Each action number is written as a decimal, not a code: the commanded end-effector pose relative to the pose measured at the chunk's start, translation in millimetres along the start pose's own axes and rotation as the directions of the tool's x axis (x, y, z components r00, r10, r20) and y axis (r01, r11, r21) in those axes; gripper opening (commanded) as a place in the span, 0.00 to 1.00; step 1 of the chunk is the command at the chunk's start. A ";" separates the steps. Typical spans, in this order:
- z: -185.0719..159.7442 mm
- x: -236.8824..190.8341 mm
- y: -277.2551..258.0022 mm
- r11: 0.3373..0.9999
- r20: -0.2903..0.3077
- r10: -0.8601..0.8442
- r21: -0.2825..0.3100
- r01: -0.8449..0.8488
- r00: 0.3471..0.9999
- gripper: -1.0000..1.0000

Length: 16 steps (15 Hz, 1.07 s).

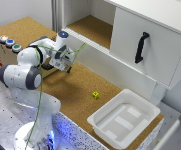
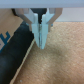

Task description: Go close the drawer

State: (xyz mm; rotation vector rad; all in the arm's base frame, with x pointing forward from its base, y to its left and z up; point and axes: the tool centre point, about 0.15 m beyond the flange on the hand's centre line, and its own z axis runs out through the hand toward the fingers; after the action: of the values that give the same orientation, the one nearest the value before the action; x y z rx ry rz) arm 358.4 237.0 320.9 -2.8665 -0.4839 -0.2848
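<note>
**Arm over the cork, drawer hidden behind it**

The large white cabinet (image 1: 140, 45) fills the upper part of the exterior view; its door carries a vertical black handle (image 1: 141, 47), and an open recess with a cork floor lies toward the exterior view's left of that door. Below it runs the cork-covered desk (image 1: 75, 90).

The white Franka arm (image 1: 27, 75) rises from its base at the lower part of the exterior view's left and bends over the desk, with a thin green cable (image 1: 40, 95) draped along it.

A white rectangular plastic tray (image 1: 122, 117) sits at the desk's near corner, on the exterior view's right, well apart from the arm.

A cork-topped wooden box (image 1: 17, 42) stands on the exterior view's left, bearing three round buttons (image 1: 10, 43) on top. The arm covers its front, so the drawer cannot be made out in either view.

The end effector (image 1: 65, 64) hangs well above the cork beside the box; in the wrist view its pale fingers (image 2: 39, 30) are pressed together, pinching nothing, with a dark shape beside them.

A small yellow cube (image 1: 95, 94) lies on the cork between arm and tray.
</note>
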 end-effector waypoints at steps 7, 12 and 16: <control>28.3 51.3 -62.0 1.000 0.058 -0.028 -0.002 0.028 0.998 0.00; -14.4 34.0 -38.0 0.993 0.016 0.034 -0.118 -0.032 0.999 1.00; -49.0 33.6 -35.9 0.987 -0.030 0.027 -0.157 -0.032 0.999 1.00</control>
State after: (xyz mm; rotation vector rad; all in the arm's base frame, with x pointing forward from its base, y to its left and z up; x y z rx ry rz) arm 384.6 282.1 337.6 -2.9173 -0.4588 -0.2913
